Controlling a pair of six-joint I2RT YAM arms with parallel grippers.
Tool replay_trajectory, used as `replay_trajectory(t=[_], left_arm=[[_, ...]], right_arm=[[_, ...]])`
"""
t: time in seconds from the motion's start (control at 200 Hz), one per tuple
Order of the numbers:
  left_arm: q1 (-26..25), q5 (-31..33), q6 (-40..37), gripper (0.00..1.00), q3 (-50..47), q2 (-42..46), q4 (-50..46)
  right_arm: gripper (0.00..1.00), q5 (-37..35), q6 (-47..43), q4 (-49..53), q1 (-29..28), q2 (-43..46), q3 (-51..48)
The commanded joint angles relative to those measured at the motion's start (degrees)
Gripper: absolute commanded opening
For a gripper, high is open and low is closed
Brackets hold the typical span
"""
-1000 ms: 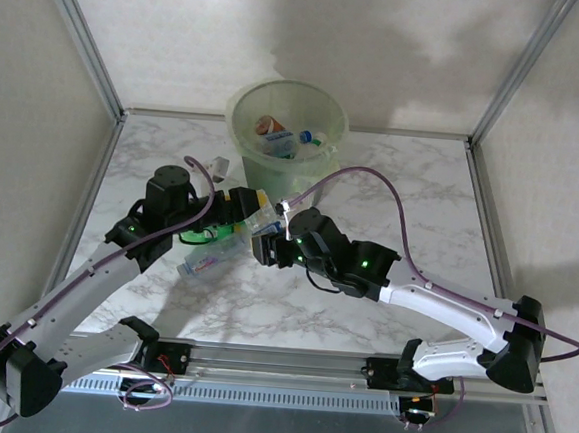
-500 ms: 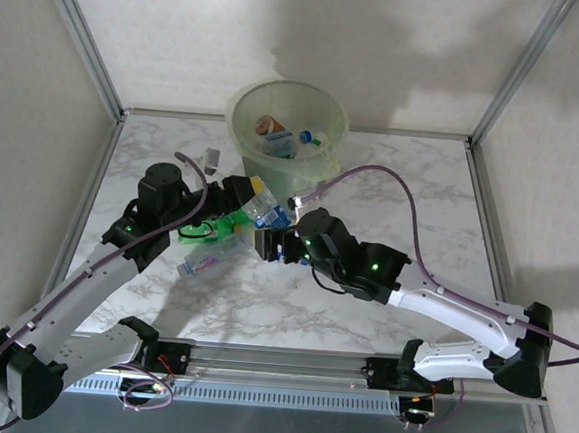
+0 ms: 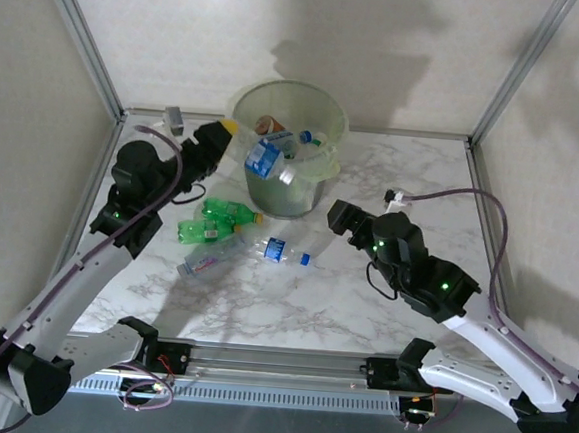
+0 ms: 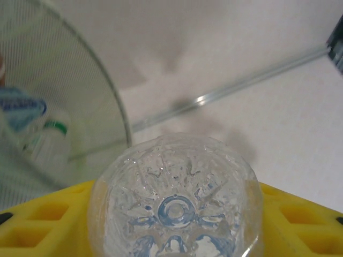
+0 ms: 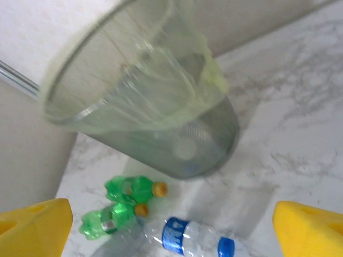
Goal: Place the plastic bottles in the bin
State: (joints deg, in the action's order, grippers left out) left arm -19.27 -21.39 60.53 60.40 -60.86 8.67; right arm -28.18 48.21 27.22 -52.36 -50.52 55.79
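At bin point(image 3: 283, 191) rim, 9 o'clock, left gripper point(image 3: 232, 140) clamps a clear bottle point(image 4: 174, 198), its ribbed base plain from the left wrist; loose bottles point(image 3: 220, 211) lie at 7 o'clock; right gripper point(image 3: 336, 216), 4 o'clock, gapes wide over bare marble table point(image 3: 404, 165).

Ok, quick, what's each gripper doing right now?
Left gripper: closed on a clear plastic bottle with a blue label.
Right gripper: open, holding nothing.

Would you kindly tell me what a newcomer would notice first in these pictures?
The left gripper holds a clear blue-labelled bottle at the rim of the pale-green bin, at the far edge of the marble table. Two green bottles and a second clear bottle lie in front of the bin, well to the left of the open right gripper.
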Motion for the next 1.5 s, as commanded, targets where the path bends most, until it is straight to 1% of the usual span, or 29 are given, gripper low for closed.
replay_trajectory(t=[0.0, 0.105, 0.24, 0.431, 0.471, 0.541, 0.646, 0.786, 0.856, 1.041, 1.167, 1.252, 1.347, 1.397, 1.497], left_arm=[[1.2, 7.6, 2.6, 0.55, 4.7, -5.3, 3.4], [1.8, 10.5, 3.9, 0.56, 8.7, -11.2, 4.9], [1.9, 10.8, 3.9, 0.55, 16.3, -19.7, 4.5], [1.6, 11.6, 3.3, 0.58, 24.7, -28.6, 1.8], [1.2, 11.9, 2.9, 0.6, 26.3, -30.0, 1.0], [0.5, 12.3, 1.7, 0.67, 29.5, -33.0, -1.0], [-0.3, 11.7, 0.4, 0.73, 34.0, -36.9, -3.6], [-1.0, 13.5, -0.6, 0.82, 36.0, -39.5, -5.3], [-1.0, 13.2, -0.7, 0.84, 36.8, -40.4, -5.8], [-0.9, 14.9, -2.6, 0.84, 37.1, -36.8, -6.0], [-0.9, 15.8, -6.1, 0.81, 37.7, -32.5, -8.1], [-0.9, 15.2, -9.3, 0.8, 37.0, -28.4, -10.4], [-0.9, 14.9, -12.6, 0.8, 32.8, -21.7, -12.1], [-0.9, 15.1, -14.2, 0.81, 28.9, -17.3, -12.4], [-0.6, 15.1, -16.0, 0.81, 20.0, -8.4, -13.3]], right_arm=[[0.95, 2.4, 3.3, 1.2, 0.7, 0.0, -1.6], [0.95, 3.4, 3.6, 1.1, 0.7, -0.4, -2.2], [0.95, 3.6, 3.8, 1.6, 1.1, -0.7, -2.5], [0.94, 4.8, 4.2, 1.4, 1.7, -0.9, -3.7], [0.94, 4.9, 4.2, 1.2, 1.9, -0.9, -3.8], [0.94, 5.1, 4.1, 1.0, 2.0, -0.9, -3.8], [0.94, 5.3, 4.0, 1.1, 2.2, -1.2, -3.6], [0.93, 5.4, 4.0, 1.9, 2.3, -1.4, -3.3], [0.94, 5.8, 3.6, 2.1, 2.4, -1.5, -3.4], [0.94, 9.1, 0.8, 1.7, 2.8, -4.1, -3.9], [0.94, 11.9, -1.3, 0.3, 2.9, -7.7, -4.2], [0.93, 13.0, -2.6, -0.5, 2.8, -10.4, -4.3], [0.93, 15.3, -5.4, -3.4, 3.0, -13.2, -5.7], [0.93, 18.5, -7.5, -5.7, 3.3, -14.8, -6.7], [0.88, 24.7, -11.1, -9.5, 3.5, -19.0, -7.9]])
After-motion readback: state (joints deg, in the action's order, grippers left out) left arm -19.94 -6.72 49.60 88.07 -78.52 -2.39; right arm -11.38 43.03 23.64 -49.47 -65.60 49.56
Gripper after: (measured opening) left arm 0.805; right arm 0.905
